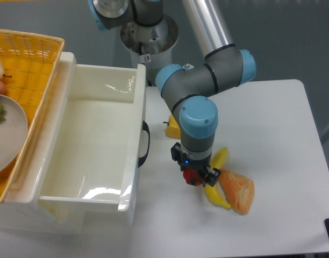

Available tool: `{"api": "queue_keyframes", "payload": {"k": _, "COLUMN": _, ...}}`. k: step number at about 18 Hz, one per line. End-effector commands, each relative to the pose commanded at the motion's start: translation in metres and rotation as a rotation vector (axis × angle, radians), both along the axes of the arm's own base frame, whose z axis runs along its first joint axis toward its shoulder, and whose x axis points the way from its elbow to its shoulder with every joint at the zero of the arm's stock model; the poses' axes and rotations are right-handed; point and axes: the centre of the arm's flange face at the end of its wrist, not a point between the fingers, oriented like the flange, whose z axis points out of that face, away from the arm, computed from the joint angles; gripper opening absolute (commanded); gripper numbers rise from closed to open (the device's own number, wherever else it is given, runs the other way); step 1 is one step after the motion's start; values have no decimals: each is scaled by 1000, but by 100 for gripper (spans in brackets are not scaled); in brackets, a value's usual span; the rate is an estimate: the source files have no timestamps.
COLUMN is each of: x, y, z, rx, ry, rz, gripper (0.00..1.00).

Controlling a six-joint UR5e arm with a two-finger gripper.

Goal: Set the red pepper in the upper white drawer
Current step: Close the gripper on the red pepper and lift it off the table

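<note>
- While one grey-and-blue robot arm (207, 80) reaches down over the white table (277, 134), its small black two-finger gripper (195, 176) sits low, just right of the drawer front.
- One small glossy red pepper (193, 177) shows between the fingers; the gripper appears closed around it, though the wrist hides most of the fingers and the pepper's top.
- Whether the pepper is lifted or touching the table cannot be told from this view.
- One large glossy white plastic drawer (73, 177) stands pulled open on the left, deep walls, one black curved handle (145, 144) on its front; its inside shows only reflections.
- One yellow bell pepper (173, 127) lies beside the handle, mostly hidden behind the arm.
- One yellow banana (217, 185) lies just right of the gripper, its middle covered by the gripper.
- One orange bread-like wedge (237, 191) touches the banana's right side.
- One yellow wicker basket (30, 59) sits at far left, cut off by the frame edge.
- One grey plate (8, 134) rests in the basket, cut off; items on it are too partial to identify.
</note>
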Motion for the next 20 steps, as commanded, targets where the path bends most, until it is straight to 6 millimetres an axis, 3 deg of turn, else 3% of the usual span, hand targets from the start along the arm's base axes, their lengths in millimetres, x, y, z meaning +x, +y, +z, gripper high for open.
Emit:
{"api": "queue_keyframes", "payload": {"k": 8, "x": -7, "y": -9, "z": 13, "rx": 32, "ry": -2, "rz": 21, "gripper": 0}}
{"api": "queue_keyframes", "payload": {"k": 20, "x": -12, "y": -38, "z": 70, "rx": 101, "ry": -17, "rz": 87, "gripper": 0}}
